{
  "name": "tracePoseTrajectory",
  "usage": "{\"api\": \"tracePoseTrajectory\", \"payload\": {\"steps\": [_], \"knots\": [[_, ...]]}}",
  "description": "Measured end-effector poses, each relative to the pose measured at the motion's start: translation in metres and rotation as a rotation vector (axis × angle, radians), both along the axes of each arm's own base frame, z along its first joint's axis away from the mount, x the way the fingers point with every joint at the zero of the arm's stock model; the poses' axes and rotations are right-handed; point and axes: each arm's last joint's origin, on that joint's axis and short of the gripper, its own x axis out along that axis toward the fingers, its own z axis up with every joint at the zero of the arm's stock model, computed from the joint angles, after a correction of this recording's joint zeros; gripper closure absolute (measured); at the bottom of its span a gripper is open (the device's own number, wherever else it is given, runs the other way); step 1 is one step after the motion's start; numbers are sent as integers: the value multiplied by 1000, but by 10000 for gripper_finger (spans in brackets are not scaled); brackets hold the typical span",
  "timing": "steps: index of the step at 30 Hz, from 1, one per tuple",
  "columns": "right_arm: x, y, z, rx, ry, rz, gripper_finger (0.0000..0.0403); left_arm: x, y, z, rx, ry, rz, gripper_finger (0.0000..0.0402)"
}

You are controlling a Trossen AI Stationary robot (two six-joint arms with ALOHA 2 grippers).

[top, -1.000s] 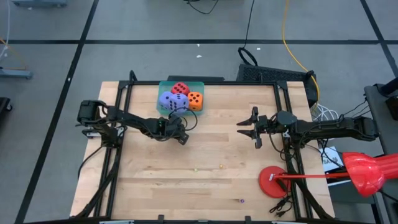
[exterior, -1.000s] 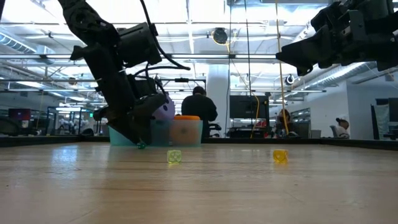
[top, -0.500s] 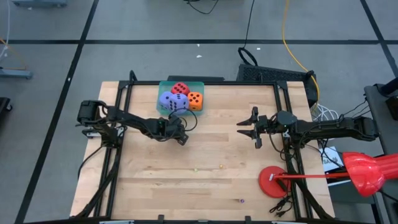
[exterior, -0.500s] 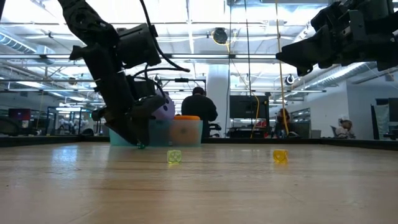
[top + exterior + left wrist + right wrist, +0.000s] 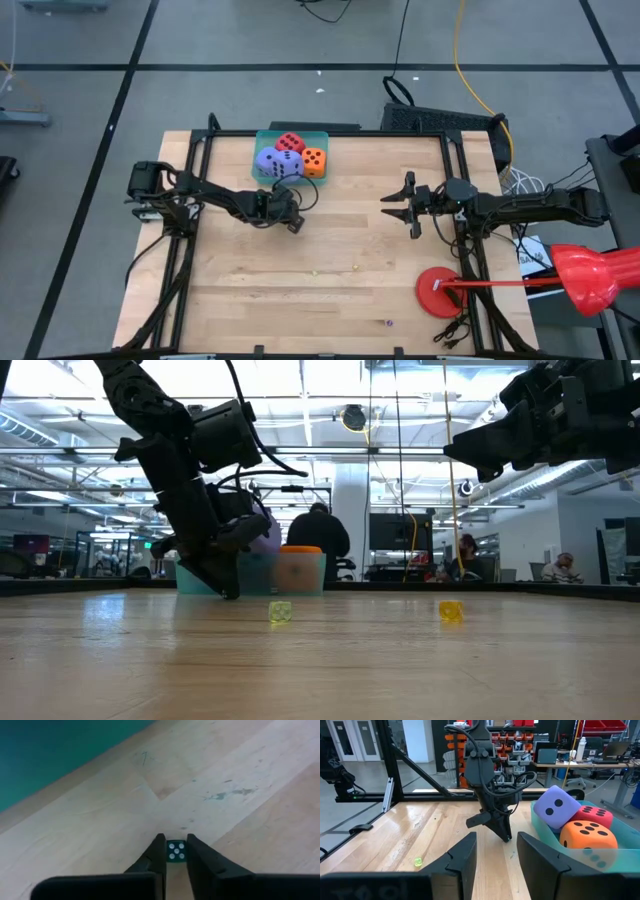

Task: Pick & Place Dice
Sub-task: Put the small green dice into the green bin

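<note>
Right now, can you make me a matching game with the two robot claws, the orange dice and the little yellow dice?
Things:
1. left gripper
2. right gripper
3. orange die
4. little yellow die

States:
A. lying on the bare wooden table
B. in the teal tray
C. shut on a tiny green die, low on the table
D. open, holding nothing, up above the table

Pairs: 1-C, 2-D, 3-B, 4-A

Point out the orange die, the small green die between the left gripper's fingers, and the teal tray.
orange die (image 5: 587, 836): right wrist view, its pipped front face.
small green die (image 5: 175, 851): left wrist view, its pipped top face.
teal tray (image 5: 318, 136): high view, bare far corner.
</note>
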Motion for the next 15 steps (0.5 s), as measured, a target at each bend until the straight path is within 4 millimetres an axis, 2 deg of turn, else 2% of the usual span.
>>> {"api": "tracePoseTrajectory", "payload": {"steps": [7,15], "knots": [[0,0,0,0,-1,0,273,1,-1,1,-5,-8,-1,360],[0,0,0,0,-1,0,273,13,-6,15,-12,-54,-42,358]]}}
